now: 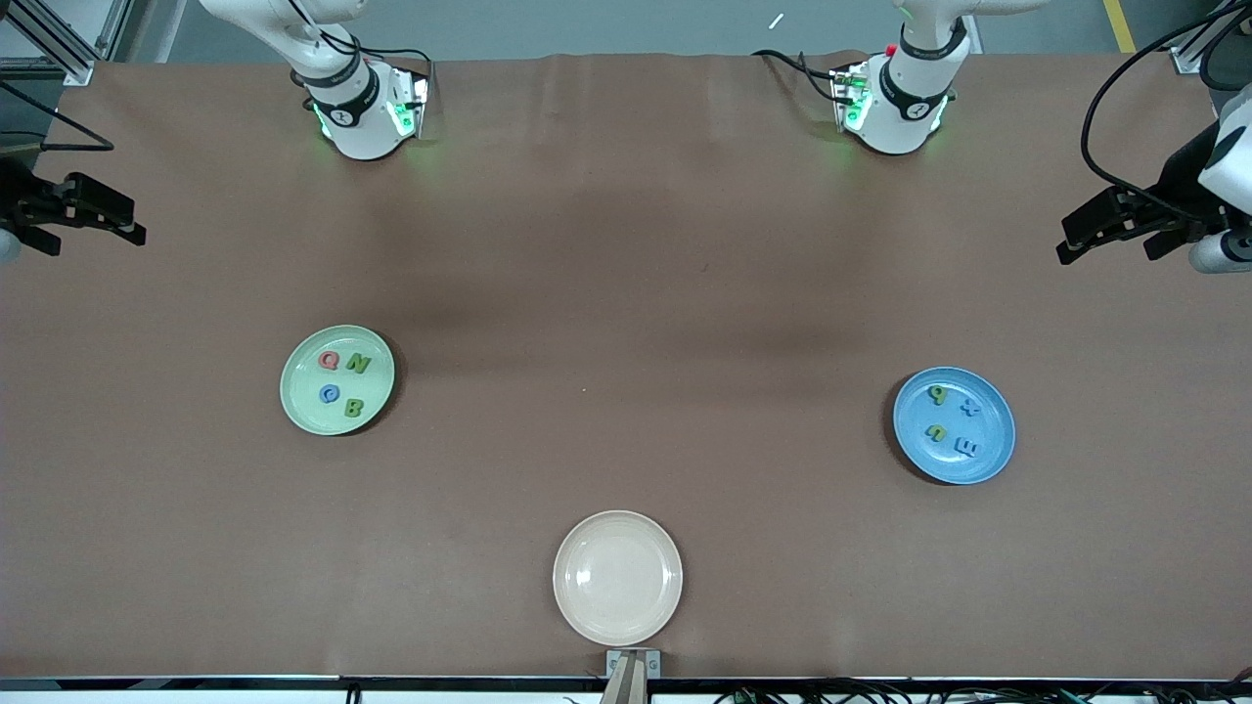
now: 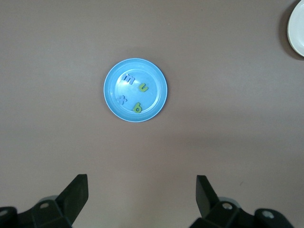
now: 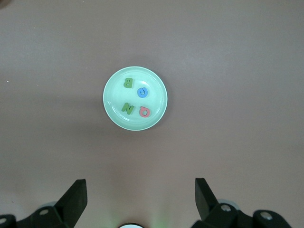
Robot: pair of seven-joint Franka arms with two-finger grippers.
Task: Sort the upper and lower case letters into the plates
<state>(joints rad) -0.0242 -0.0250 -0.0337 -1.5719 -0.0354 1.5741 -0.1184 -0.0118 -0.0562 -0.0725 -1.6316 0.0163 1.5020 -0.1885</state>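
A smooth brown sheet covers the table (image 1: 626, 244), matte and faintly creased near the robot bases. Toward the right arm's end sits the mint green plate (image 1: 296, 391), round and shallow with a soft matte finish; in it lie four chunky foam-like capitals: a red Q (image 1: 329, 361), a green N (image 1: 359, 364), a blue G (image 1: 330, 394) and a green B (image 1: 353, 408). Toward the left arm's end sits the blue plate (image 1: 993, 435), same shape and size, holding four lower-case pieces: a green q (image 1: 938, 395), a blue x (image 1: 968, 409), a green u (image 1: 936, 433) and a blue m (image 1: 965, 449). Between them, nearer the front camera, rests the cream plate (image 1: 617, 577), bare and slightly glossy. The left gripper (image 1: 1115, 225) hangs high over the table edge at its own end, black fingers (image 2: 76, 192) spread wide, holding nothing. The right gripper (image 1: 83, 210) hangs over the table's edge at the right arm's end, its fingers (image 3: 73, 197) likewise spread apart and empty.
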